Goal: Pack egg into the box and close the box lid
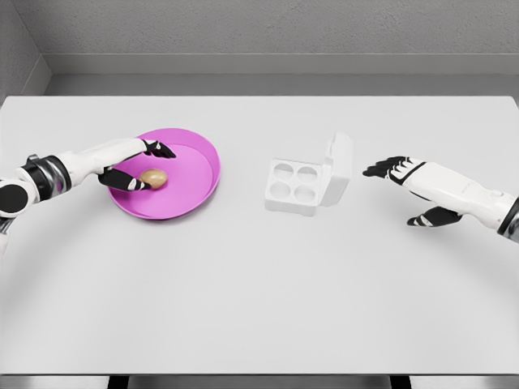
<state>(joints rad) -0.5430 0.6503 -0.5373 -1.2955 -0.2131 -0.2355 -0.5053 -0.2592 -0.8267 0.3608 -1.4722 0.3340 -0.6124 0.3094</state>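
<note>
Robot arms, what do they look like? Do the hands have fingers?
Both arms are smooth white shells with dark bands at the joints. The left hand and right hand are white on the back, each with slim black fingers.

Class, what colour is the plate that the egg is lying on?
The plate is bright pink-magenta; the brown egg lies on it, seen in the head view.

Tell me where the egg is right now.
In the head view the egg lies in the pink plate left of the open box, at the left robot hand.
</note>
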